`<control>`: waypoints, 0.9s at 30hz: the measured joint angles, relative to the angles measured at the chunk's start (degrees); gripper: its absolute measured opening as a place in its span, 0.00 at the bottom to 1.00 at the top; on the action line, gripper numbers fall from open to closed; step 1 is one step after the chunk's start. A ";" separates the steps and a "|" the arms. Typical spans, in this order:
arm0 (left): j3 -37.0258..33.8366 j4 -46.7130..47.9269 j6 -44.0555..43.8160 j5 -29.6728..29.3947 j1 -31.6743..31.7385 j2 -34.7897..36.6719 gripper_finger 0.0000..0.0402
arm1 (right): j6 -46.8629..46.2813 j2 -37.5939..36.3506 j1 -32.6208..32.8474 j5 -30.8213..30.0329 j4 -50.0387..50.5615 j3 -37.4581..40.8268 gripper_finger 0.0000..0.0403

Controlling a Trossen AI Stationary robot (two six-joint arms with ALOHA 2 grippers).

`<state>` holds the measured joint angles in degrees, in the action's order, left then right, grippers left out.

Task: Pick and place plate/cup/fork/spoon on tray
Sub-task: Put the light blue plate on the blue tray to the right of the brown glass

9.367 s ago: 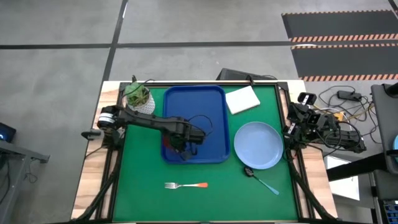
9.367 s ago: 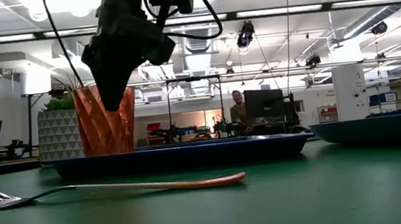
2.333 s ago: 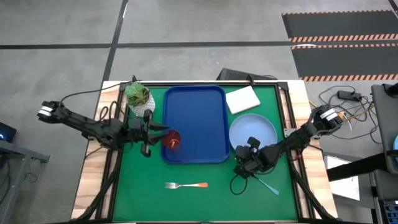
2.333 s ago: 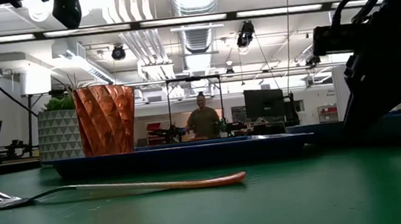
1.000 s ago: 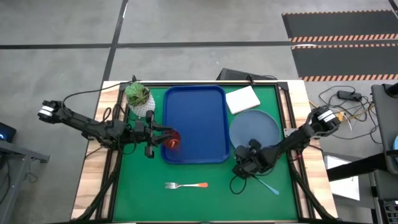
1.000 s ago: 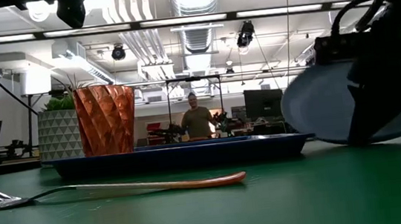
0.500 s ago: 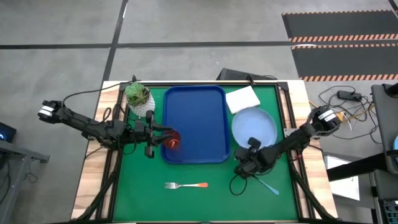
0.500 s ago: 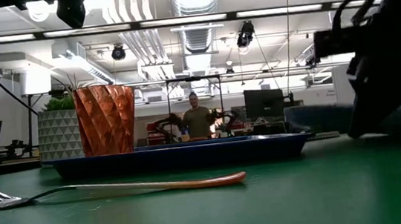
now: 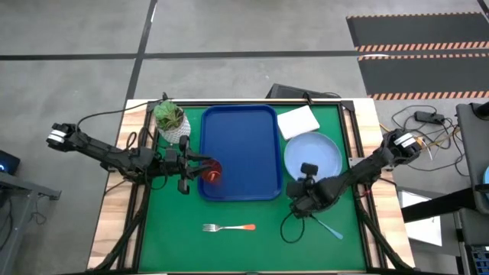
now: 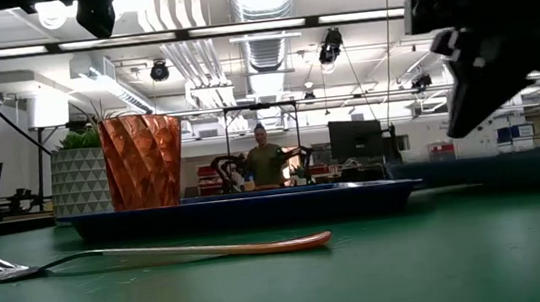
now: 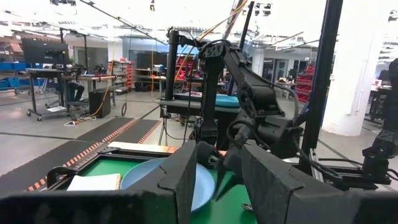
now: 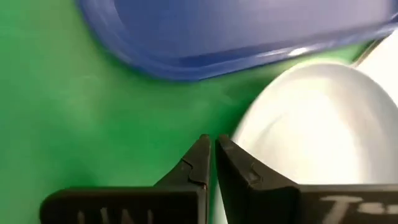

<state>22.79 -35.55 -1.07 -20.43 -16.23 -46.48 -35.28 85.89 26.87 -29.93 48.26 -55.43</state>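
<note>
Right gripper: we see jaws together, empty, over the plate's near rim.
Left gripper: jaws apart, beside cup on tray.

I see cup in tray near-left corner | plate right of tray, pad behind it | fork in front of tray | spoon front-right

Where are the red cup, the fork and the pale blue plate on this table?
cup (image 9: 212,174), high view, on its red rim, inside the tray's corner.
fork (image 9: 229,228), high view, mid-length, where metal meets orange handle.
plate (image 9: 321,153), high view, on its bare centre.
</note>
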 joint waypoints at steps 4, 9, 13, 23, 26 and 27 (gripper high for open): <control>0.02 0.00 0.00 0.00 0.00 0.00 0.27 | 5.01 -4.32 -5.46 -2.43 -0.21 4.33 0.05; 0.02 -0.03 0.28 0.00 0.02 0.02 0.27 | 9.38 -13.84 -13.05 6.40 -11.59 12.23 0.07; 0.04 -0.59 1.93 0.00 0.02 0.05 0.27 | 10.00 -21.10 -17.49 10.26 -17.39 17.59 0.12; 0.07 -1.51 1.99 -0.02 0.11 0.79 0.27 | 6.56 -25.10 -20.28 18.51 -35.80 33.31 0.23; 0.08 -1.53 1.99 -0.02 0.11 0.79 0.27 | 3.78 -24.93 -20.25 21.65 -35.34 33.33 0.26; 0.07 -1.52 1.99 -0.02 0.11 0.79 0.27 | 3.75 -25.08 -20.11 22.59 -34.62 32.95 0.28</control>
<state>22.86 -37.07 0.93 -20.45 -16.12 -45.69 -31.53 60.81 6.76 -7.34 13.64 -22.47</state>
